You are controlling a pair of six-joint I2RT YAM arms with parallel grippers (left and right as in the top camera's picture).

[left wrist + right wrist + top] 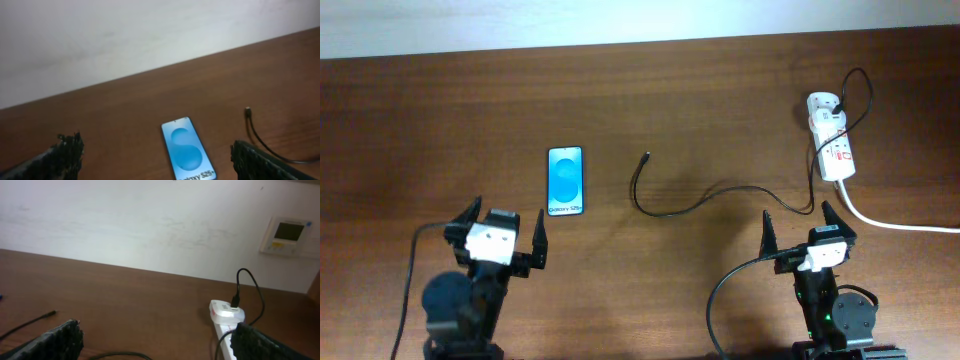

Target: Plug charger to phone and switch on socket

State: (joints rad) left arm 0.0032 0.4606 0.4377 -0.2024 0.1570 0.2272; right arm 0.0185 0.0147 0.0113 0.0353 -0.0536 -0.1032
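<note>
The phone (566, 181) lies flat on the wooden table, blue screen up; it also shows in the left wrist view (187, 150). The thin black charger cable (692, 207) curves from its free connector tip (647, 156), right of the phone, to a white plug on the socket (830, 148), a white power strip at the far right. The tip shows in the left wrist view (247, 112) and in the right wrist view (51, 313). The socket shows in the right wrist view (226, 316). My left gripper (508, 232) is open and empty, just in front of the phone. My right gripper (803, 230) is open and empty, in front of the socket.
The socket's thick white cord (895, 223) runs off to the right edge. A pale wall (150, 225) stands behind the table, with a white control panel (286, 236) on it. The charger cable lies on the wood between the phone and the socket.
</note>
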